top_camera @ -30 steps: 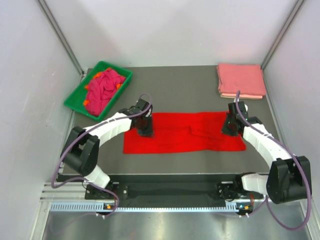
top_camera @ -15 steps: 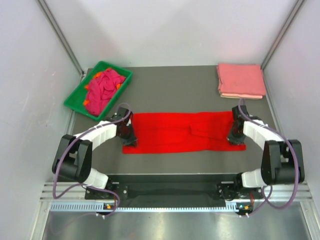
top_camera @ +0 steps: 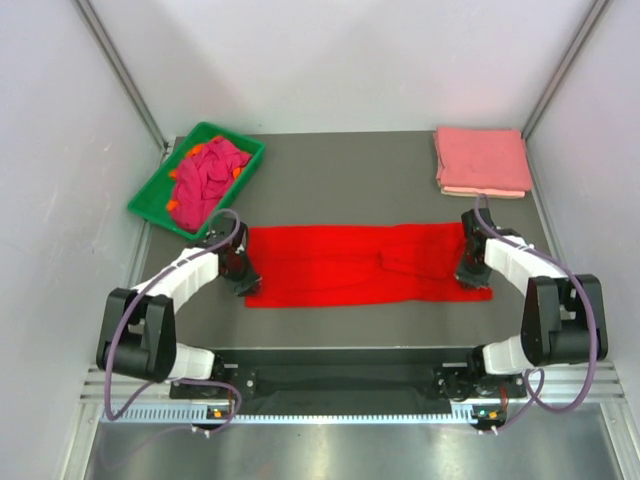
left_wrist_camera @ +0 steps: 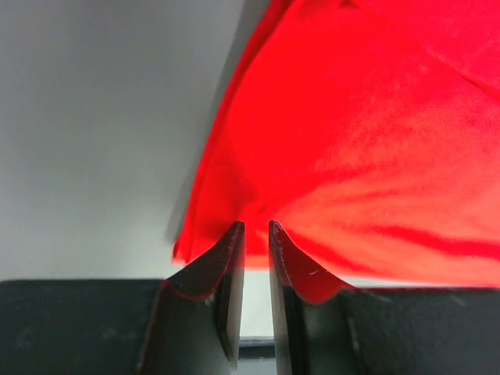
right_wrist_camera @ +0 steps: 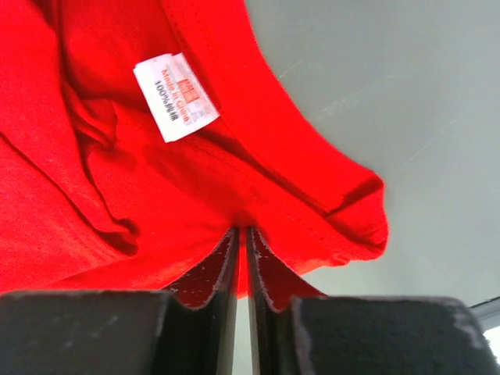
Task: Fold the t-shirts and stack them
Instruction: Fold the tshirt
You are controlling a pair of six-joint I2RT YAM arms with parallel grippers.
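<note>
A bright red t-shirt lies folded into a long strip across the middle of the table. My left gripper is at its left end and is slightly open over the shirt's edge, the fingers holding nothing. My right gripper is at the right end, nearly shut over the collar end, with no cloth between the fingertips. The white neck label shows just beyond them. A folded salmon pink stack lies at the back right.
A green tray at the back left holds crumpled magenta and orange shirts. Grey walls close in the table on the left, back and right. The arms' bases sit at the near edge.
My left gripper has moved left and nearer, to the shirt's left end. My right gripper has moved slightly nearer at the right end.
</note>
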